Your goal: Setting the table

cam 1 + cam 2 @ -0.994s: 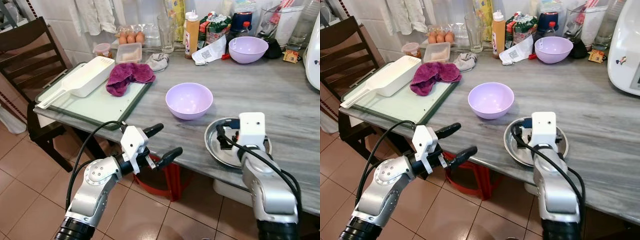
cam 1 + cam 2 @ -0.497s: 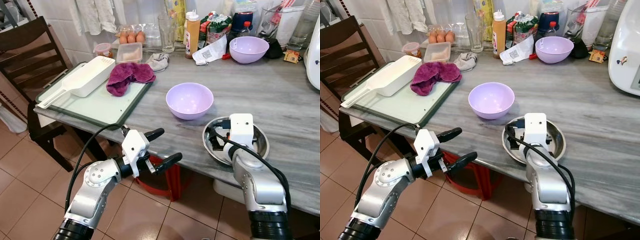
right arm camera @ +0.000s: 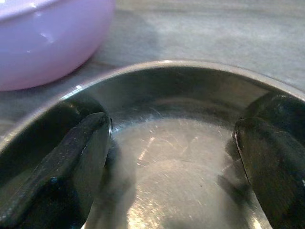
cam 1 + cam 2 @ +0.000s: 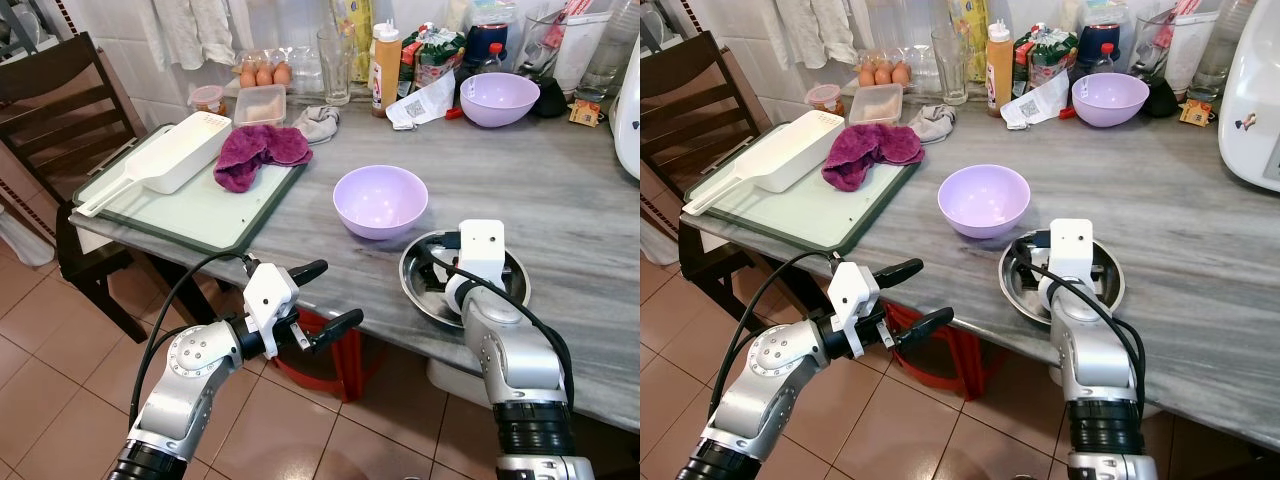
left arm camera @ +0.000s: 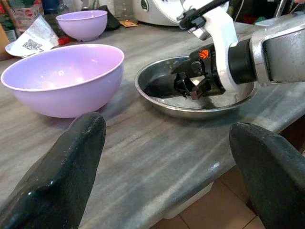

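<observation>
Chair [image 4: 60, 110]: dark wood, at 9 o'clock, beside the table's end.
Magenta cloth [image 4: 258, 152]: bunched on the green-rimmed board [image 4: 180, 215], at 11 o'clock.
White scoop [image 4: 165, 160]: lying on that board, touching the cloth.
Eggs [image 4: 262, 75]: at 12 o'clock, by the wall.
Sauce bottle [image 4: 385, 70]: upright, at 12 o'clock.
Red stool [image 4: 325, 365]: under the table.
</observation>
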Tool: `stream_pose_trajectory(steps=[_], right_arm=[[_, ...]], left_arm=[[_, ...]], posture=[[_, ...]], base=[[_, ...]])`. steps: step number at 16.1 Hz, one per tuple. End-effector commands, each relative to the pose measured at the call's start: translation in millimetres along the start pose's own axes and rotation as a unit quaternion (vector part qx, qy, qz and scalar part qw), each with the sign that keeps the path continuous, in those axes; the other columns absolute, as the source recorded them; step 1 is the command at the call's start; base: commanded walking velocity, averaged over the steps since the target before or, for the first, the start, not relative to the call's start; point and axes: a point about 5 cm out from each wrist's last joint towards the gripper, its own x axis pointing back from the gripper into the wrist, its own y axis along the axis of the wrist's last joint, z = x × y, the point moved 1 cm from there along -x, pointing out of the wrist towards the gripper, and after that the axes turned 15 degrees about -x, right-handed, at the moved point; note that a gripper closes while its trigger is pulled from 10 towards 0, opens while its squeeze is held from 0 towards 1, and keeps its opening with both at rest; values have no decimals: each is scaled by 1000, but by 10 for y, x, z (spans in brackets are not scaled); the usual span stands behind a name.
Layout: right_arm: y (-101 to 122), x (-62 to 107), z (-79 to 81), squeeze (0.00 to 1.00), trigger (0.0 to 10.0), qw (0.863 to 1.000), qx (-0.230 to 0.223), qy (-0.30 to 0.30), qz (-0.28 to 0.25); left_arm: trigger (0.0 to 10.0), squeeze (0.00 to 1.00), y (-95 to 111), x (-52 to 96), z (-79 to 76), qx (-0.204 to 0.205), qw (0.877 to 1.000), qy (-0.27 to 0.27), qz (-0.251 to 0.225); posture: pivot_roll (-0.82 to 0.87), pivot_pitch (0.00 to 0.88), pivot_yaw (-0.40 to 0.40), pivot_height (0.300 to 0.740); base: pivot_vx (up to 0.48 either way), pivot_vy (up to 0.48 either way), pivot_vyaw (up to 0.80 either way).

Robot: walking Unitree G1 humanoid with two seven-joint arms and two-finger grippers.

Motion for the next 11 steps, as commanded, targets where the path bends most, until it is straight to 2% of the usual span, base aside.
stream_pose_trajectory(steps=[1,4,7,9,11], right_arm=[[10,-19,39,482,10000,1000,-4,4,-4],[21,22,36,482,10000,1000,2,5,-13],[157,136,35,486,10000,998,19,18,-61],[253,304,81,478,10000,994,24,40,-101],[355,438,155,467,10000,981,72,68,-164]], left_arm=[[10000,0,-12,25,13,-8,1000,-4,9],[10000,0,6,30,48,-10,1000,1,10],[10000,0,50,37,117,-12,1000,19,5],[10000,0,93,48,146,-2,999,40,-5],[10000,0,107,55,150,9,999,51,-12]], posture=[[-252,93,108,740],[-249,94,108,740],[-248,91,106,740],[-249,89,102,740],[-251,87,102,740]], base=[[0,0,0],[0,0,0],[0,0,0],[0,0,0],[0,0,0]])
